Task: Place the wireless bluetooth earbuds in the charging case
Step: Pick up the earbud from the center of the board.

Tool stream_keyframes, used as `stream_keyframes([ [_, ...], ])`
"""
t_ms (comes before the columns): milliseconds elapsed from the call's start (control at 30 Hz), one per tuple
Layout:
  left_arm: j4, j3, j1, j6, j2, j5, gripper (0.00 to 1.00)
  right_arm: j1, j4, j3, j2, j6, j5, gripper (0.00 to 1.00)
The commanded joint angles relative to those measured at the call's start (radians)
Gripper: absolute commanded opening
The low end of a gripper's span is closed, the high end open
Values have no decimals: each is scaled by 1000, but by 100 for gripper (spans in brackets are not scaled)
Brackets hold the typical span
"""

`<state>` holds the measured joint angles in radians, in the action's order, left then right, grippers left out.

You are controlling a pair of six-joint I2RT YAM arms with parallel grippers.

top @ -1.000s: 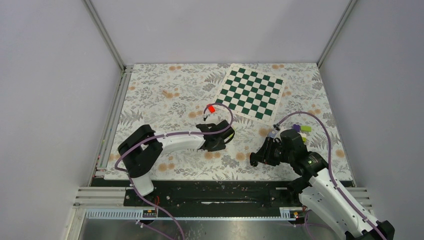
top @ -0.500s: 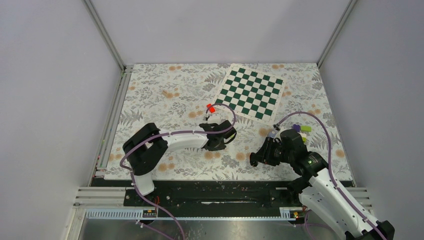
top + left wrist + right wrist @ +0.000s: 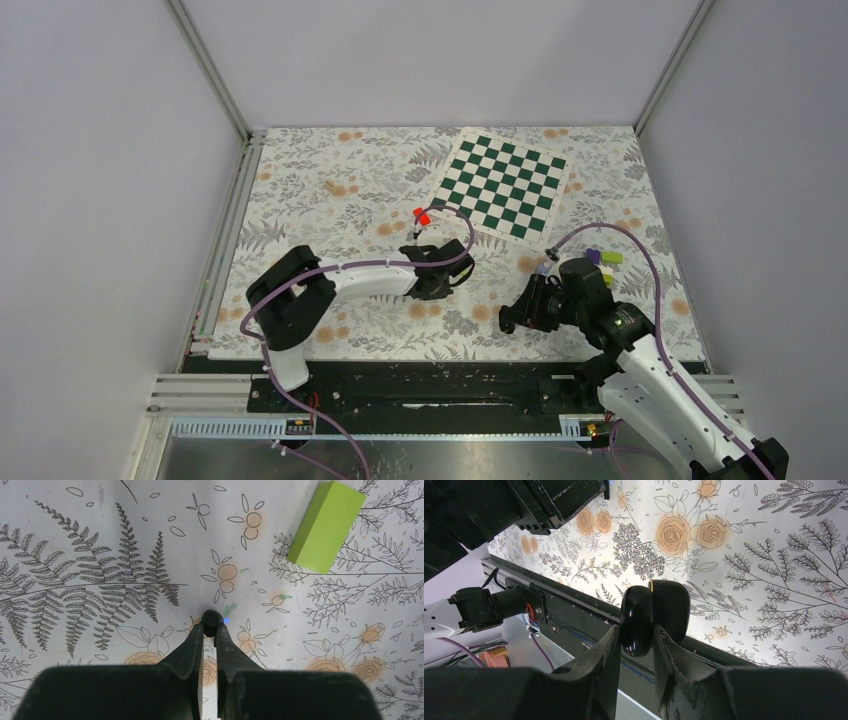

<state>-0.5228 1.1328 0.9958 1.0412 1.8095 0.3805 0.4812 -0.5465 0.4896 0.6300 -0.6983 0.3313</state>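
The left hand (image 3: 210,629) is closed, its two dark fingers pinched on one tiny glossy black earbud (image 3: 212,618) that sticks out just past their tips. A small blue dot of light shows on the worktop (image 3: 100,525) right beside the earbud at 3 o'clock. Whether the earbud touches the flower-printed surface or hangs just above it cannot be told. A lime-green block (image 3: 326,527) lies flat on the worktop at about 1 o'clock from the earbud, well apart from it.

The right hand (image 3: 636,634) is clamped on the charging case (image 3: 669,609), held clear of the worktop over its near edge, above the black rail. The case shows as two glossy black rounded lobes side by side. The fingers grip the lobe at 9 o'clock, while the other lobe stands free beyond the right finger. A small yellowish spot sits where the lobes meet at 12 o'clock. The inner face of the case is not visible.

In the top view, the left hand is at 6 o'clock from a red block (image 3: 422,215), and the right hand lies at about 4 o'clock from the left one, apart from it. The green-and-white chessboard (image 3: 503,185) lies at 1 o'clock from the left hand.
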Motion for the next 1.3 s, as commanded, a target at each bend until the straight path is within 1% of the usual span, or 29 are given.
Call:
stream_keyframes([
  [0,-26,32,1,-32,-64,60,0,-4,47,24,4,-12,28,0],
  [133,-32,16,2,-65,-157,72,0,-4,83,28,13,-26,47,0],
  [200,-32,4,2,-75,-209,73,0,-4,136,21,27,-47,80,0],
  [333,-1,-33,2,-112,-332,69,0,-4,308,-8,86,-112,164,0],
  [467,81,-109,3,-165,-501,54,0,-4,514,-27,162,-187,257,0],
  [533,154,-177,3,-202,-589,27,0,-5,630,-32,194,-225,295,0],
  [633,351,-318,4,-278,-727,-54,0,-5,762,-39,229,-270,344,0],
  [667,445,-369,4,-308,-771,-83,0,-5,790,-40,237,-276,357,0],
  [767,600,-479,4,-364,-874,-153,0,-5,851,-47,251,-295,385,0],
  [933,702,-552,7,-423,-953,-247,0,-13,1031,-92,274,-378,457,0],
  [1167,844,-633,10,-444,-1042,-288,0,-15,1335,-141,378,-554,522,0],
  [1267,895,-645,10,-452,-1045,-322,0,-16,1464,-155,428,-633,542,0],
])
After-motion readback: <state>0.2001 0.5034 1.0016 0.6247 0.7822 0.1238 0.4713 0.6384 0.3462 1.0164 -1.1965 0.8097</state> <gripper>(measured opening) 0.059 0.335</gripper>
